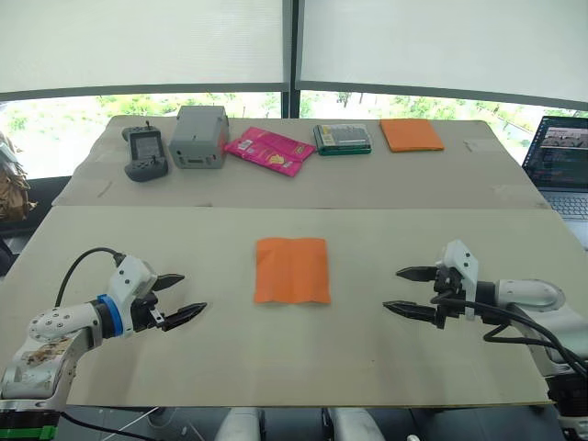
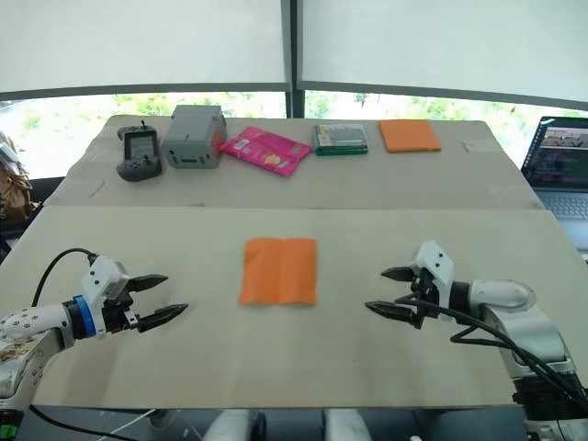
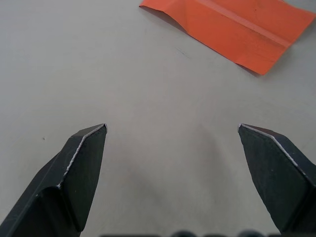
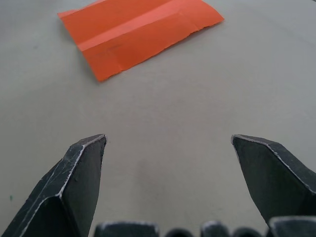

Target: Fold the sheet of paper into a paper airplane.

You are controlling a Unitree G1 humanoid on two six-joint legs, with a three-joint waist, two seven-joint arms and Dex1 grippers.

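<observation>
**Barely started: one centre crease, no airplane yet**

I see the sheet of paper [image 1: 291,270] lying flat on the table [image 1: 386,358], roughly midway between my two grippers and ahead of both sets of fingertips. It carries a single lengthwise crease down its middle and sits slightly bowed, its edges lifting a little off the surface. I judge the task to be near its beginning: the centre line is marked, but no corners are turned in, no nose is formed and no wings are made. All the real folding is left.

My left gripper [image 1: 180,297] hangs just above the table with its fingers spread wide and nothing between them; the sheet is well apart from it, off toward my right gripper. My right gripper [image 1: 410,291] mirrors that, jaws wide and empty, the sheet well apart on its inner side. Neither touches the paper.

For room, the bare table between each gripper and the sheet is free, so I can come in from either side without crossing anything. The near table edge runs well behind both wrists, so I have some slack to pull back. Beyond the sheet, past a seam in the table, sit a remote controller [image 1: 144,152], a grey box [image 1: 199,136], pink packets [image 1: 269,150], a green packet [image 1: 343,138] and a thicker orange pad [image 1: 411,134], all well apart from my work. A laptop [image 1: 561,163] stands outside my right gripper.
</observation>
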